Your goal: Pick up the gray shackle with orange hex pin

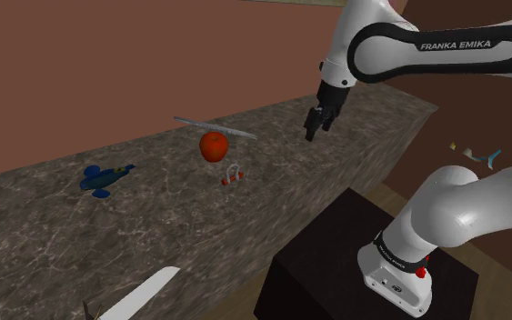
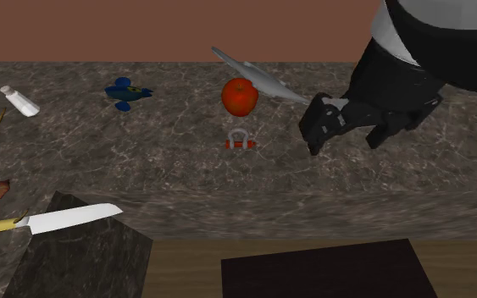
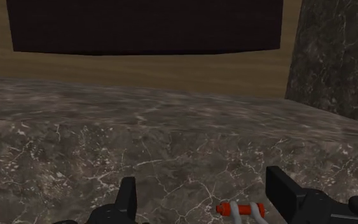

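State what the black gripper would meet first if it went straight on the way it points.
Most likely the bare marbled countertop, beside the gray shackle with its orange pin: the wrist view shows it between the fingers of the open gripper. Depth is unclear; it might touch the shackle instead.

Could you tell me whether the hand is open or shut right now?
Open: the hand shows its fingers apart in the wrist view, clasping nothing.
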